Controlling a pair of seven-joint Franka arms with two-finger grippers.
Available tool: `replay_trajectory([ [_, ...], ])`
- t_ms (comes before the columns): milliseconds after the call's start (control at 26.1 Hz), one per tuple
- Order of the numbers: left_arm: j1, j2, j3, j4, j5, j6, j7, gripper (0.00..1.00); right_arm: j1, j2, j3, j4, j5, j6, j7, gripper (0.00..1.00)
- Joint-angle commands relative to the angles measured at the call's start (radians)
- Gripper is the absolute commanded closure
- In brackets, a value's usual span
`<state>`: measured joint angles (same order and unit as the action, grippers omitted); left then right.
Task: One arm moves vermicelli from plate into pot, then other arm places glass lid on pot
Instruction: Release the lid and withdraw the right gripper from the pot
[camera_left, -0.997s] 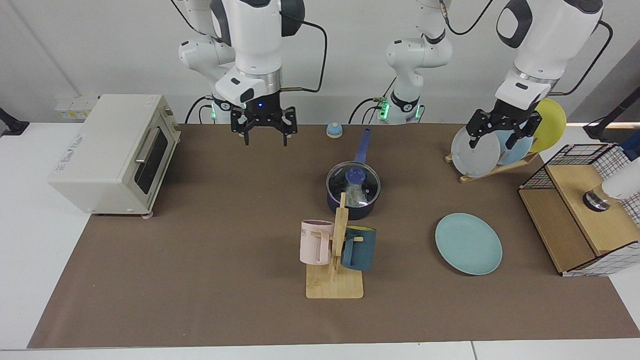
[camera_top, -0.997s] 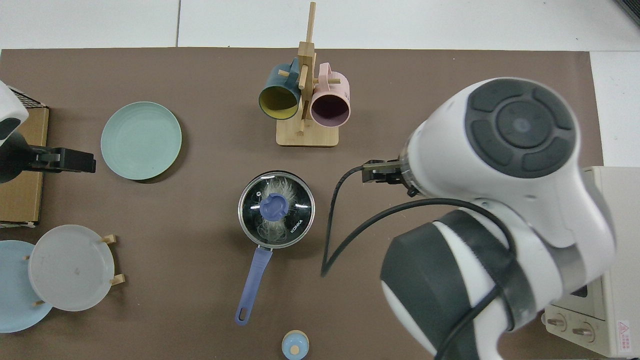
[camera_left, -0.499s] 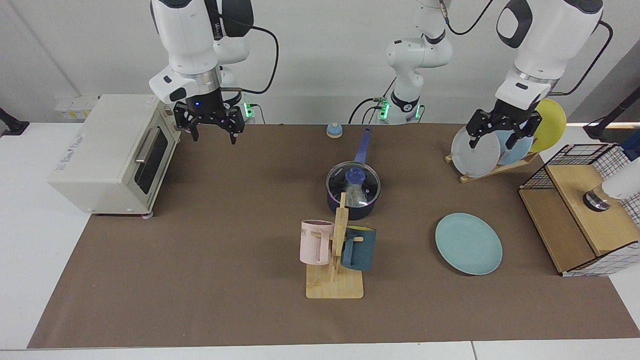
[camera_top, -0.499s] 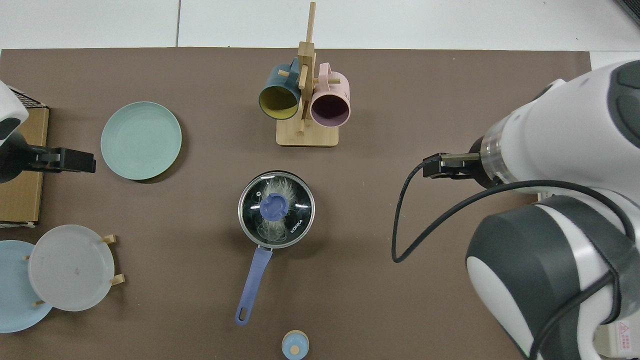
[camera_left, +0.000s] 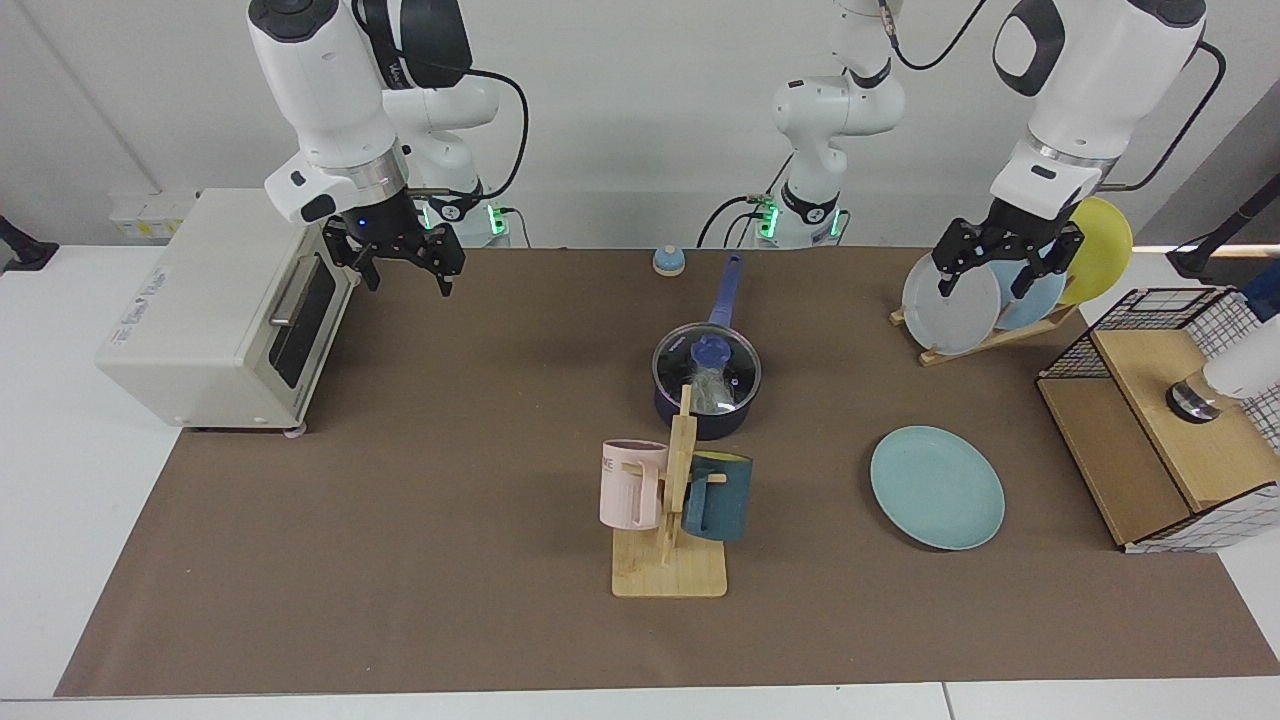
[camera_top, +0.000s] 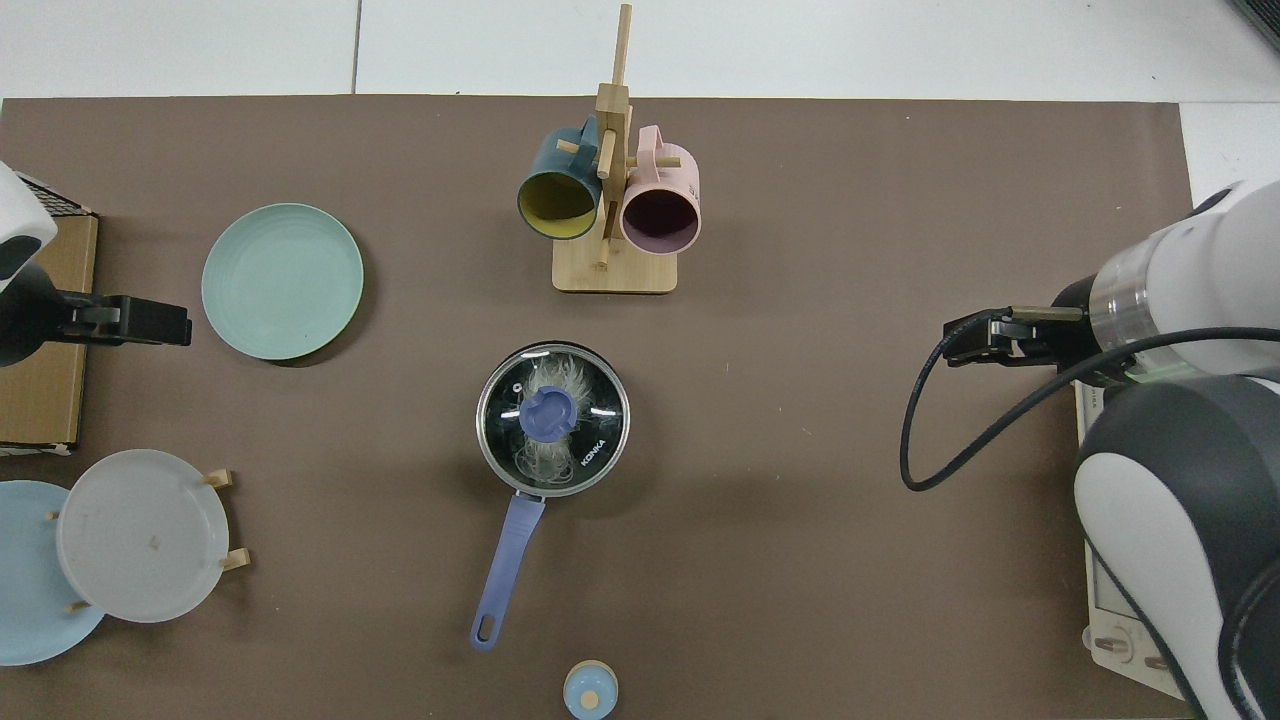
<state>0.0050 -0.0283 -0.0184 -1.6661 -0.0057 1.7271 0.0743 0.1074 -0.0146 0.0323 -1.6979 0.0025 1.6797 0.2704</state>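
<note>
Facing view first: the right gripper hangs in the air just beside the toaster oven, fingers spread, holding nothing. The left gripper waits above the plate rack at the other end of the table, fingers also apart and empty. Between them the pot sits on the brown mat with the glass lid on it and the vermicelli pale behind the glass. The mug stand rises in front and covers part of the pot's near wall. The teal plate lies bare, well apart from the pot.

Top view: part of each gripper's fingers shows; one arm's white bulk fills the edge by the toaster oven, and a dark part of the other arm pokes in at the opposite edge. Here the lid is seen whole, its blue knob centred, noodle strands all round beneath it. The pot's handle points to the left of a small blue bell, which lies apart from it.
</note>
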Motion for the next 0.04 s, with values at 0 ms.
replay_trajectory([
  [0,-0.003,-0.001,0.005,0.014,-0.005,-0.024,-0.008,0.0,-0.017,-0.013,0.011,-0.02,-0.021,0.017,-0.022,0.01],
])
